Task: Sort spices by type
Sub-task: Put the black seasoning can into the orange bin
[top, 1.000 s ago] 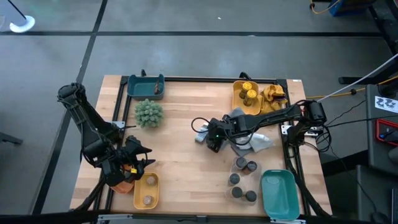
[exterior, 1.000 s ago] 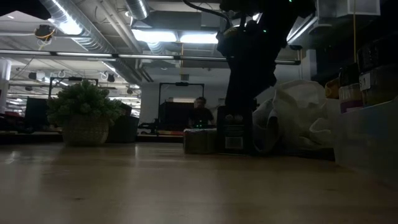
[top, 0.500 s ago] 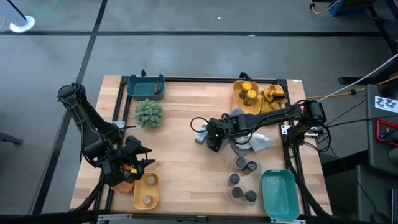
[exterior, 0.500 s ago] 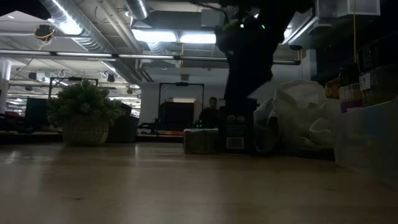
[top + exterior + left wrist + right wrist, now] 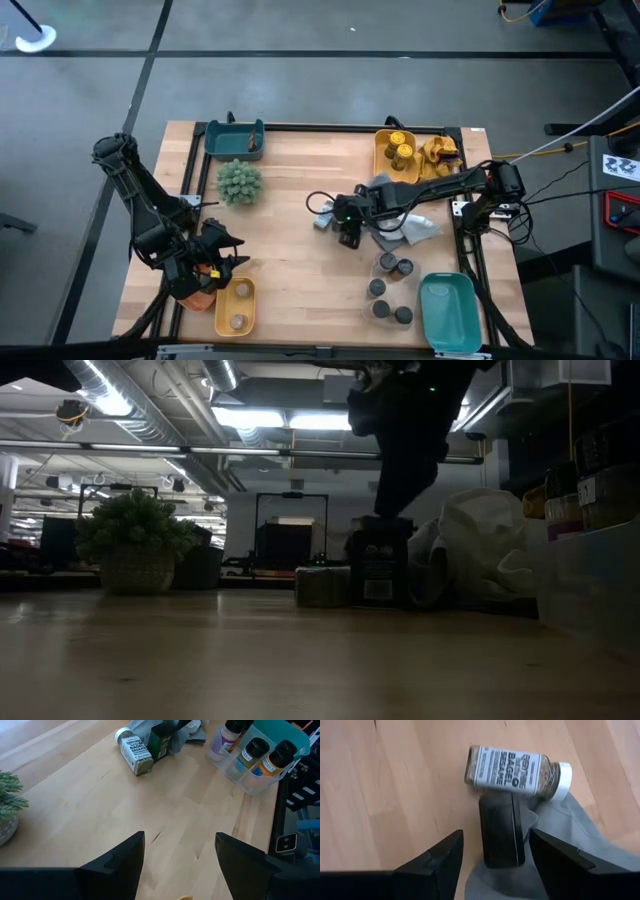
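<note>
A dark green tin [image 5: 502, 827] stands upright on the table at the edge of a grey cloth [image 5: 555, 850]. Beside it a white-lidded jar of spice [image 5: 515, 767] lies on its side on the wood. My right gripper [image 5: 347, 232] hangs open just above the tin, pointing steeply down, one finger on either side with a gap to each. The low view shows the tin [image 5: 378, 572] standing under it. My left gripper [image 5: 215, 262] stays open at the near left, above the table beside a yellow tray [image 5: 236, 305].
Far side: a teal tray [image 5: 235, 138], a green plant ball [image 5: 240, 182], and a yellow tray with yellow-lidded jars [image 5: 397, 152]. Near right: dark-lidded jars in a clear tray [image 5: 390, 290] and a teal tray [image 5: 448, 312]. Bare wood lies in the middle.
My right gripper has risen a little from around the dark tin and has rolled slightly about its own pointing line. The tin and the lying jar stay where they were.
</note>
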Controlling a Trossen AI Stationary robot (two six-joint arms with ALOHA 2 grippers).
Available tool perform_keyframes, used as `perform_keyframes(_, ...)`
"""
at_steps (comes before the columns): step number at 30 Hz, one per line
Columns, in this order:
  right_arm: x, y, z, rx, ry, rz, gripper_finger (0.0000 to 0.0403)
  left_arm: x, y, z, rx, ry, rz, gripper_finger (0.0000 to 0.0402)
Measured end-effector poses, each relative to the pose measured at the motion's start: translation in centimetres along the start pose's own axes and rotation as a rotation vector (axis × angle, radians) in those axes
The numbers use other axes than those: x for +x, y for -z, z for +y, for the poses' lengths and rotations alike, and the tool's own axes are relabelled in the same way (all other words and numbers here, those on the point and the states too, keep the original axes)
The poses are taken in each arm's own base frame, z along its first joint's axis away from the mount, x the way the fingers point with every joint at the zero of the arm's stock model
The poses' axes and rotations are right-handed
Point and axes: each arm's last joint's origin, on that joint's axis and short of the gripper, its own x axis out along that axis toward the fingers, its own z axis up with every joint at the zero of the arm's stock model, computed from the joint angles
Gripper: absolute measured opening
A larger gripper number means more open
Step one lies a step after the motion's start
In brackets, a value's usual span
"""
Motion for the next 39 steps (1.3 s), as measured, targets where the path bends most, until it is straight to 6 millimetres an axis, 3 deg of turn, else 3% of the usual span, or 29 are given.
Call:
perform_keyframes(9, 0.0, 0.3, -0.1, -0.005, 0.012, 0.034, 0.0227, 0.0, 0.0, 0.0, 0.0, 0.0, 0.0, 0.0226)
perform_keyframes(32, 2.4, 2.1, -0.6, -0.051, 0.013, 0.038, 0.0226, 0.0, 0.0, 0.0, 0.0, 0.0, 0.0, 0.0226)
perform_keyframes(39, 2.4, 1.7, -0.3, -0.074, -0.026, 0.005, 0.0168, 0.0, 0.0, 0.0, 0.0, 0.0, 0.0, 0.0226)
